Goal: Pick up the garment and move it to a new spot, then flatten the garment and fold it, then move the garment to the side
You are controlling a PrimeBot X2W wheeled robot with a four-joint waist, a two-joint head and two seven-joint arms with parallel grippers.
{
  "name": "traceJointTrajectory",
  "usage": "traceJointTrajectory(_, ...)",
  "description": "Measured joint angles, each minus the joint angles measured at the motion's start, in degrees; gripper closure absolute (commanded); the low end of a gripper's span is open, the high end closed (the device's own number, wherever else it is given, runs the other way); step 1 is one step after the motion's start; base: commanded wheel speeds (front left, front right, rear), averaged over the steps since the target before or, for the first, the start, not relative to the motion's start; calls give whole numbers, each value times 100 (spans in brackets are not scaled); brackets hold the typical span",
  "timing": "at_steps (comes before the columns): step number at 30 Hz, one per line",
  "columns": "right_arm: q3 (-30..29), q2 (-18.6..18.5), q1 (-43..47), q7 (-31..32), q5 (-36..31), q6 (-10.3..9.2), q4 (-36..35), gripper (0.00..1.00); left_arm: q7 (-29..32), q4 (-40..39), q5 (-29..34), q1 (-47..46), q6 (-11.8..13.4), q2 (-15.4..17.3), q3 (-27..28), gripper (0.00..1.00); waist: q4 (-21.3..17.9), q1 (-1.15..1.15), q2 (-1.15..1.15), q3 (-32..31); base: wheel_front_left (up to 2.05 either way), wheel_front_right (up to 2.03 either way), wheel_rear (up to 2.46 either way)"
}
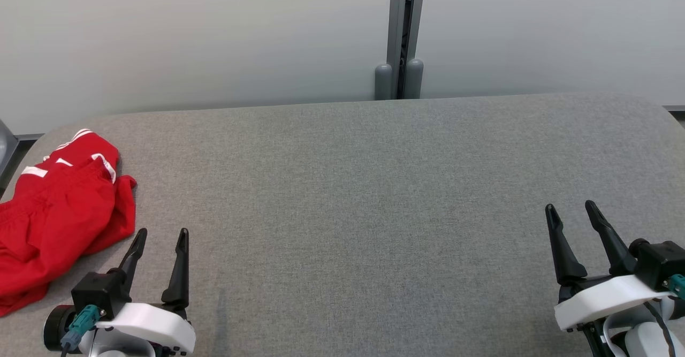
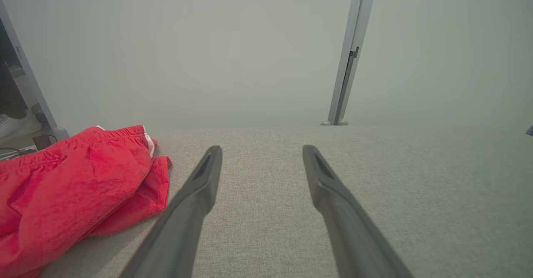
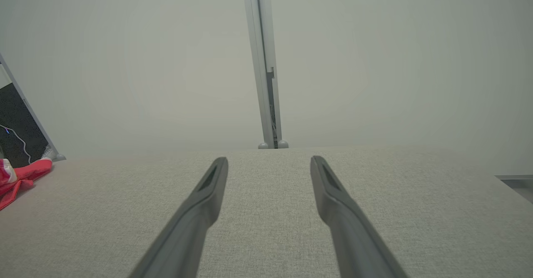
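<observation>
Newbie: so how are the arms sitting?

Regular: both low at the near edge, fingers pointing away from the robot. left gripper [image 1: 162, 233] is at the lower left, right gripper [image 1: 570, 207] at the lower right, well apart. jaws spread wide on both, both empty, tips over the grey padded table [image 1: 342, 185].

Newbie: and the garment?

Regular: red garment [image 1: 59, 212] with white stripes, crumpled at the table's left edge. it's just beside the left gripper, not touching as far as I can see. further back, a grey post [image 1: 400, 36] stands against the pale wall.
</observation>
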Motion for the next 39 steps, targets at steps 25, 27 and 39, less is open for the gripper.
traceJointTrajectory(25,-56,9,14,-7,70,0,-14,0,15,29,-247,-47,59,16,-44,0,150,0,0,-16,0,0,0)
traceJointTrajectory(27,-29,7,16,-7,80,0,-23,0,19,5,-268,-112,86,-7,-35,0,238,0,0,1,0,0,0)
traceJointTrajectory(39,169,-48,-46,-7,148,0,-194,0,11,-66,-417,-260,158,25,87,0,1179,0,0,159,0,0,0)
